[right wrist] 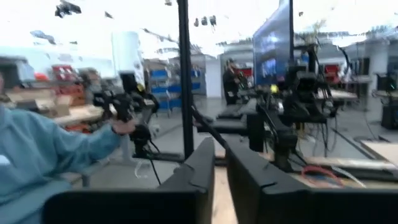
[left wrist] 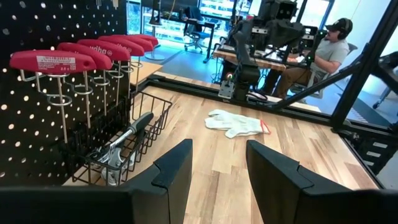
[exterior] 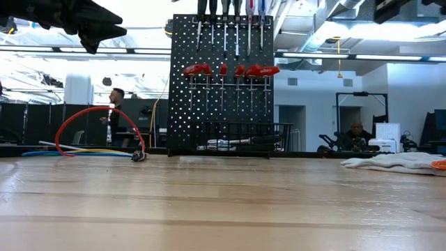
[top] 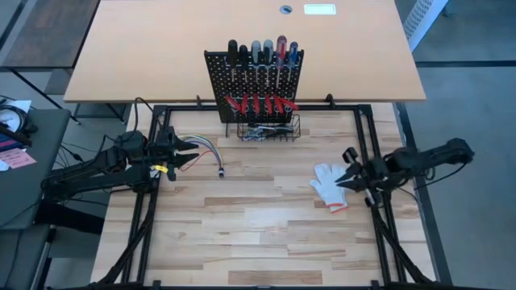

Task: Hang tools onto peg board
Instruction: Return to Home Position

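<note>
With the tools (top: 260, 105) hung on the peg board (top: 216, 89) ahead of your left gripper (top: 196, 155), wide and empty, and the right gripper (top: 342, 169) seemingly only narrowly parted, take care: going home low could snag the cables (top: 211, 149) or glove (top: 329, 181) just beside them.

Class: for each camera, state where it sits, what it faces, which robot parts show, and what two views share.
High: overhead, looking straight down; left end effector and right end effector show.
Low: table-top height, facing the peg board; a dark arm overhead.
Left wrist: on that arm, facing the white glove past its own fingers.
Right wrist: faces the coloured cables past its own fingers.
Shared: high and left wrist show the glove.
</note>
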Action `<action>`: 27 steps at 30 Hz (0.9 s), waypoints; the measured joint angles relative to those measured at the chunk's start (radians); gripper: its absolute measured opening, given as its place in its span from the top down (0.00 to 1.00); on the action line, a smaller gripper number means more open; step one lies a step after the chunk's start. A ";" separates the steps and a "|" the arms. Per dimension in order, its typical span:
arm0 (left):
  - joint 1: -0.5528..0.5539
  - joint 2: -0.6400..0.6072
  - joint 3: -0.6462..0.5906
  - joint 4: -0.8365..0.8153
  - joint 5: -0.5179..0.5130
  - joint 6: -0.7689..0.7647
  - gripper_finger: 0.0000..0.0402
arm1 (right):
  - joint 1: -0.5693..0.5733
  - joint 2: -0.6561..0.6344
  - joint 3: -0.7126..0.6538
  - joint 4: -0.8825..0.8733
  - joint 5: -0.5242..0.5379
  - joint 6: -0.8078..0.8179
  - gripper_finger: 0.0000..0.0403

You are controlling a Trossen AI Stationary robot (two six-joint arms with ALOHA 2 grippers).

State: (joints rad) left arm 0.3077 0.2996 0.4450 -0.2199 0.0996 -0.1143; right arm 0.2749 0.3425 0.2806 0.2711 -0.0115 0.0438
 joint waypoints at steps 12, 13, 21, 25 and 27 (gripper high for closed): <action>0.000 0.000 0.000 0.000 0.000 -0.001 0.64 | 0.043 -0.268 -0.118 -0.100 0.017 0.041 0.97; 0.000 0.000 0.000 0.000 -0.001 0.000 0.64 | 0.034 -0.287 -0.133 -0.114 0.017 0.060 0.96; 0.000 0.000 -0.005 -0.006 -0.008 0.008 0.64 | -0.038 -0.336 -0.218 -0.127 0.016 0.169 0.97; 0.000 0.000 -0.005 -0.010 -0.012 0.015 0.64 | -0.070 -0.341 -0.251 -0.135 0.016 0.170 0.97; 0.000 0.000 -0.005 -0.010 -0.012 0.023 0.64 | -0.086 -0.341 -0.267 -0.144 0.015 0.169 0.97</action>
State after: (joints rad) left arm 0.3080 0.2997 0.4400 -0.2302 0.0879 -0.0914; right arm 0.1894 0.0013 0.0140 0.1273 0.0036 0.2131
